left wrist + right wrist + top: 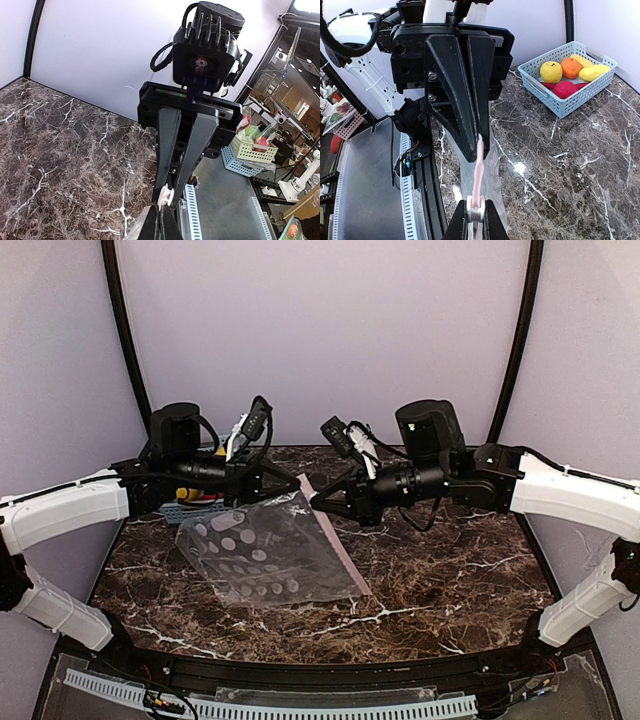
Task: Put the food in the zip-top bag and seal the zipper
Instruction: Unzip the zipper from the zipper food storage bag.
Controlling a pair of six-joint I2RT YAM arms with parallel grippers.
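The zip-top bag (262,552) hangs between my two grippers above the table, its lower part resting on the marble. The pink zipper (478,170) runs between them. My left gripper (297,483) is shut on the pink strip at the bag's corner; it also shows in the right wrist view (479,142). My right gripper (476,214) is shut on the white slider (476,207), close to the left gripper's tips (161,225). The food sits in the blue-grey basket (570,107): yellow pieces (551,71), an orange ball (571,67) and a round red piece (565,89).
The basket (190,510) stands at the back left behind my left arm. A perforated rail (260,705) runs along the table's front edge. Off the table, a yellow basket (252,145) and a blue one (240,162) stand on a grey bench.
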